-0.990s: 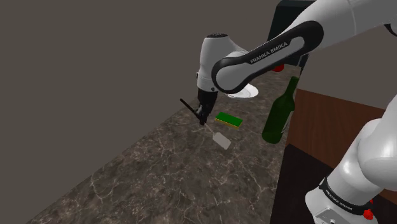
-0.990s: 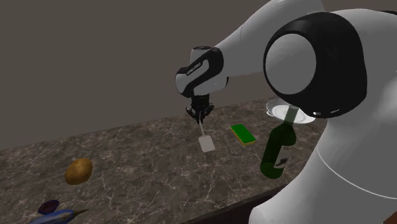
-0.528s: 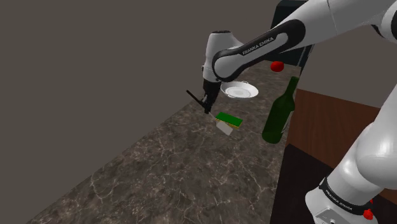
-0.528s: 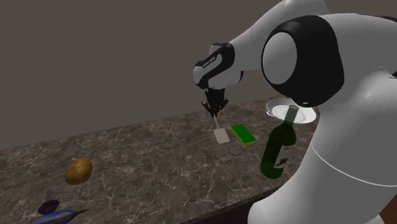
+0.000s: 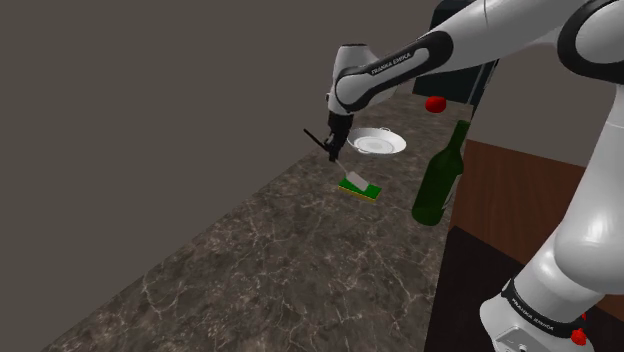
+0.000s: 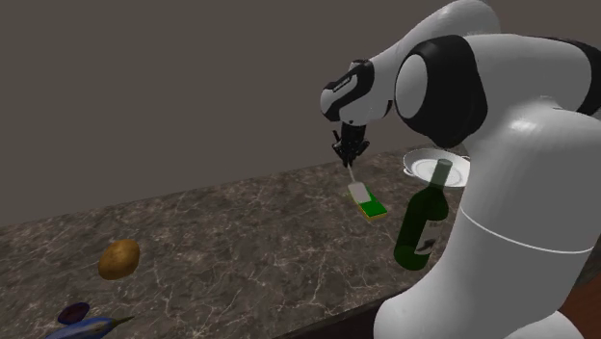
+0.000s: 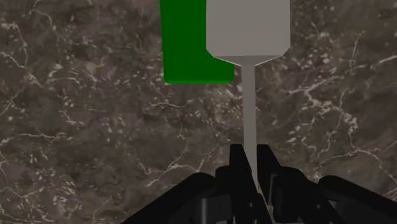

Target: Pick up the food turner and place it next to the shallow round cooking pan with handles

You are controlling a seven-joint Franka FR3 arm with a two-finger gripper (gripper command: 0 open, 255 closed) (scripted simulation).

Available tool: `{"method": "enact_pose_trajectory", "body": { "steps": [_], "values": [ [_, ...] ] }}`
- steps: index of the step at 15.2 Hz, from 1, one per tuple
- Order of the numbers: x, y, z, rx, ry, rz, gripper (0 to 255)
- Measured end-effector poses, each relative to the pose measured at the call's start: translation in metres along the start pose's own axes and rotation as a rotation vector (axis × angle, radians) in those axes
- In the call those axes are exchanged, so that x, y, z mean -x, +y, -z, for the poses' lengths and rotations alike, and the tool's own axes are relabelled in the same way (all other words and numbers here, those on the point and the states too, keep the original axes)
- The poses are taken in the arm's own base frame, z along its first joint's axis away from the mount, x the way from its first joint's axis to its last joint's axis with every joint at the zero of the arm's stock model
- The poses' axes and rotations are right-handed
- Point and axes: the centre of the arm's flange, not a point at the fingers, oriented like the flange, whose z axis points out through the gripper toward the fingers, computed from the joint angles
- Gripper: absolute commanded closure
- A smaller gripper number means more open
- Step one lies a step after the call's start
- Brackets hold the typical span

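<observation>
Turner [image 7: 249,28], flat grey blade, thin grey shaft, clasped by claw [image 7: 250,154]

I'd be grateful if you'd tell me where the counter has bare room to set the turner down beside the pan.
Bare counter runs between the green block and the potato, and a narrower strip lies between block and white pan. Between pan and bottle it is crowded.
</observation>
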Motion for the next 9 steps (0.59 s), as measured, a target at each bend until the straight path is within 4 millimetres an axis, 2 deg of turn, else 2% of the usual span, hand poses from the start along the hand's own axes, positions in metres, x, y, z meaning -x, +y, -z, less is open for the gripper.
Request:
{"method": "enact_pose_trajectory", "body": {
  "steps": [5, 9],
  "values": [
    [-0.013, 0.063, -0.004, 0.0, 0.0, 0.0, 255],
    [-0.033, 0.113, -0.003, 0.0, 0.0, 0.0, 255]
  ]
}}
